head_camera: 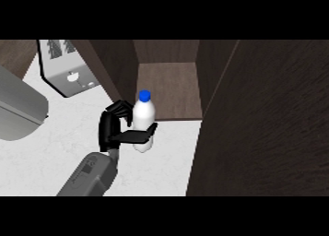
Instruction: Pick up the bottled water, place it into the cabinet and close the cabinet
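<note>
While the grey forearm is angled up from below, the bottled water is gripped upright by the left hand, just before the open cabinet.

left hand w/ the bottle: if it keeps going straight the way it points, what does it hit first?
Probably the front edge of the cabinet's left wall: the left hand, curled round the bottled water, points at it. That wall sits close, depth unclear.
</note>
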{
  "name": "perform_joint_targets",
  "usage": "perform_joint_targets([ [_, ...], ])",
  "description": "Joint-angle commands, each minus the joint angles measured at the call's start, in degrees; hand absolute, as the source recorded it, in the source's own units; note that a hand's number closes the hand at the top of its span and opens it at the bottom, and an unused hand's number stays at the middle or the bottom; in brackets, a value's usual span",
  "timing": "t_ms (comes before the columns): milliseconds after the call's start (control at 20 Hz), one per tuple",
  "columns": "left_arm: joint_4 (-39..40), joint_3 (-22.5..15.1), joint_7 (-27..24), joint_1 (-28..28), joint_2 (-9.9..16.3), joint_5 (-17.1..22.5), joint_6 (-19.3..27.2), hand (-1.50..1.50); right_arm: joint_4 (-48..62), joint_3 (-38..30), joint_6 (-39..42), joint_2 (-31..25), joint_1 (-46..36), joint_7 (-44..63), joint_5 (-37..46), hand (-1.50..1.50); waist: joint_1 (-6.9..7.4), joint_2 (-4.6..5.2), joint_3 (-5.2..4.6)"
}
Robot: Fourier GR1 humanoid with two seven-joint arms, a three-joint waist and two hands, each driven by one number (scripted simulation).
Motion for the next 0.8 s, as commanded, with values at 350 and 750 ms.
perform_joint_targets([
  [350,5.47,-0.39,5.70,-16.87,-2.44,-2.75,7.73,1.50,-1.74,-0.32,0.91,-1.44,3.13,-3.17,-1.60,-1.50,-2.94,0.72,-0.09],
  [750,9.87,0.76,3.95,-17.88,-0.06,-4.49,11.75,1.50,-2.69,-0.31,2.10,-2.38,4.74,-4.92,-3.70,-1.50,-4.17,1.08,-0.15],
])
